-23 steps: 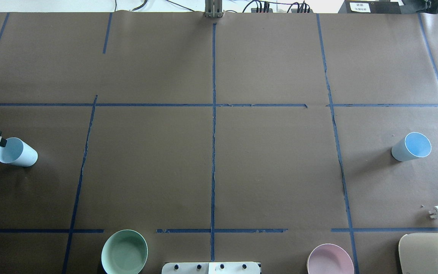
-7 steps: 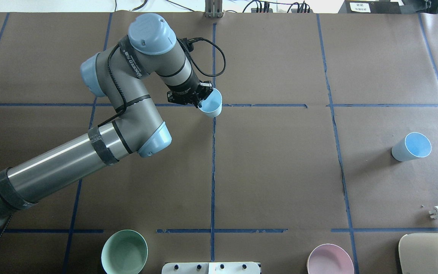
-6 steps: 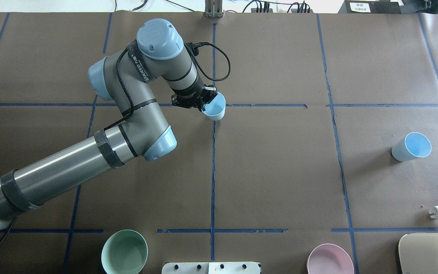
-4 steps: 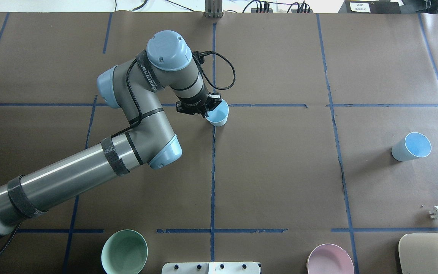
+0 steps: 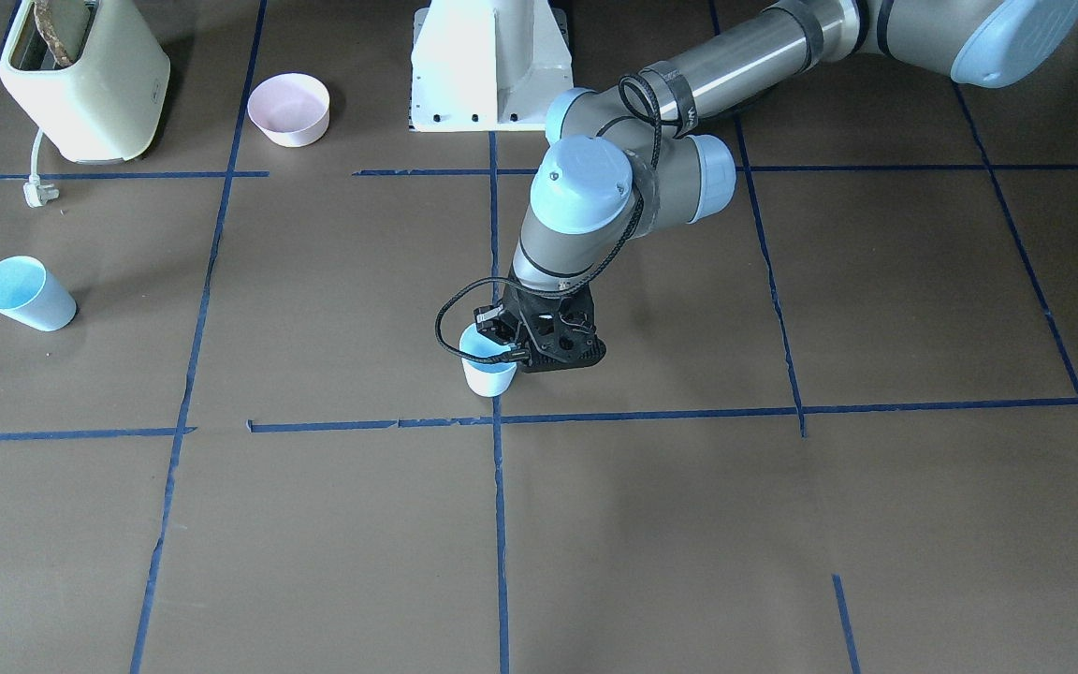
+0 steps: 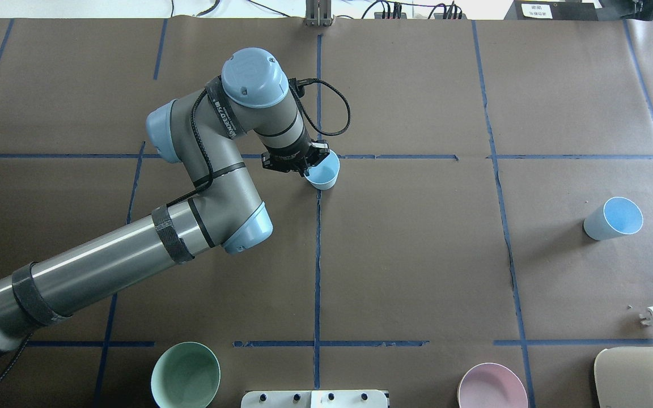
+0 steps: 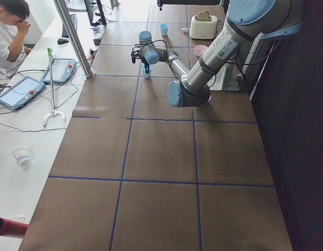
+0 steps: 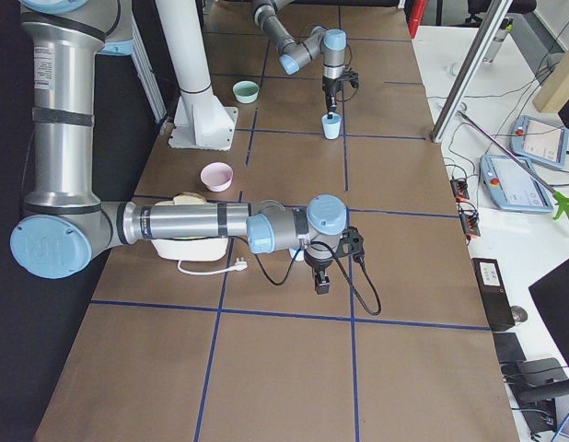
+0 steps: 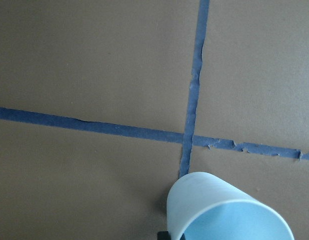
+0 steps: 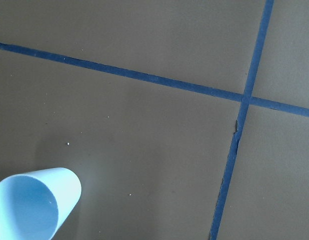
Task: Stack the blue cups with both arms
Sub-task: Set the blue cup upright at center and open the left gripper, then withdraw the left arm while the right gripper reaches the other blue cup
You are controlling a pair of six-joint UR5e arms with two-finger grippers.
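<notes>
Blue cups lie well apart across the table (image 6: 417, 272). The held blue cup (image 6: 322, 171) is at the middle, just beside the crossing of 2 tape lines (image 6: 319, 156). It is upright with its mouth up. The left fingers (image 6: 302, 163), at the end of the left arm (image 6: 105, 266), are clenched on its rim on the side toward that arm. Its base looks to be down at the table or just above it, but contact cannot be told. The free blue cup (image 6: 613, 219) stands alone far toward the robot's right, long axis vertical, mouth open upward, touching nothing.

The coming move probably belongs to the right arm (image 8: 192, 224), much the nearer of the 2 arms to that cup. In the right wrist view the free blue cup sits in the lower left corner. It therefore lies off to 1 side of the right fingers (image 8: 323, 281), not under them, and a sideways shift would have to come before any descent. Whether those fingers are spread or closed cannot be told, since only the side view shows them. With both cups mouth-up, a rim grasp from above would let the free one be carried to the middle and lowered straight into the held one.
</notes>
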